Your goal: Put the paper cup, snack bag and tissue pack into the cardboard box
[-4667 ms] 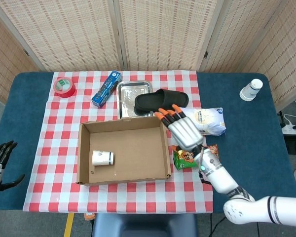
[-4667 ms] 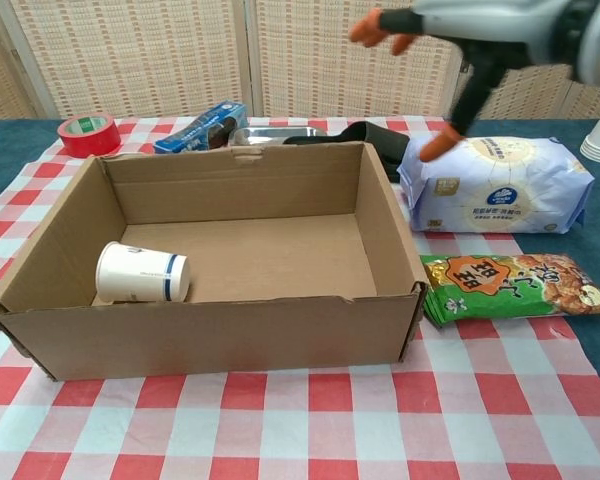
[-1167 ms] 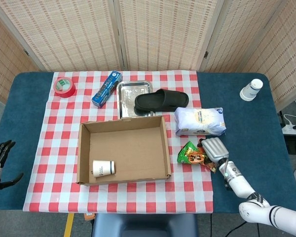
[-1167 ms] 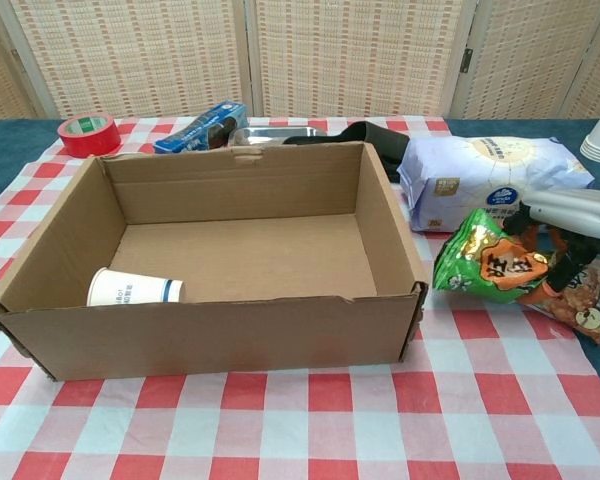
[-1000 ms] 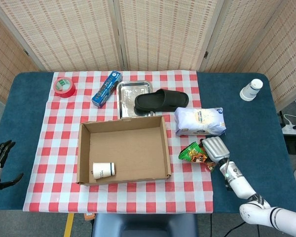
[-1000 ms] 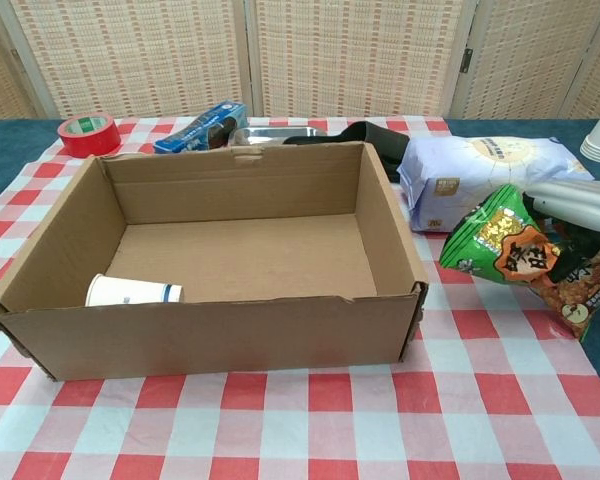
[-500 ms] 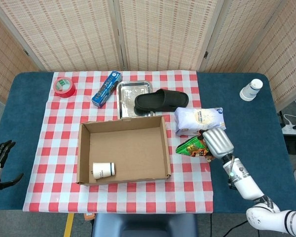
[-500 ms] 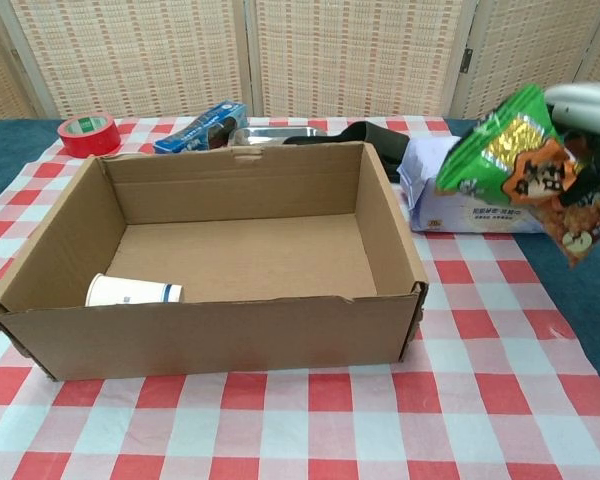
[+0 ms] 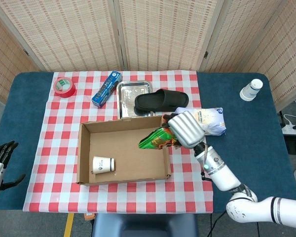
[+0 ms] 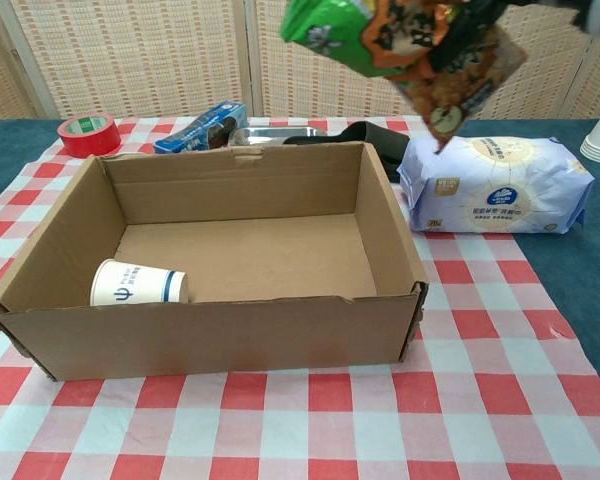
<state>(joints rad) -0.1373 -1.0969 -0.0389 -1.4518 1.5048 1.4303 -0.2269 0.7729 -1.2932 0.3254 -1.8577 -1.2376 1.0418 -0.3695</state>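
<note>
My right hand [image 9: 186,129] holds the green and orange snack bag [image 9: 156,138] in the air above the right side of the cardboard box [image 9: 85,157]. In the chest view the snack bag [image 10: 410,45] hangs high over the box's far right corner, and only dark fingers [image 10: 485,10] of that hand show at the top edge. The paper cup [image 9: 102,164] lies on its side in the box's near left corner, also seen as the paper cup [image 10: 138,283]. The white tissue pack [image 10: 495,186] lies on the cloth right of the box. My left hand [image 9: 0,157] idles at the far left edge with fingers apart, holding nothing.
Behind the box lie a black slipper [image 9: 161,100] on a metal tray [image 9: 130,92], a blue packet [image 9: 106,89] and a red tape roll [image 9: 64,87]. A white cup stack [image 9: 250,90] stands at the far right on the blue table.
My right hand has lifted the snack bag off the cloth and carried it left, from beside the box to above its right side. The cup rolled slightly.
</note>
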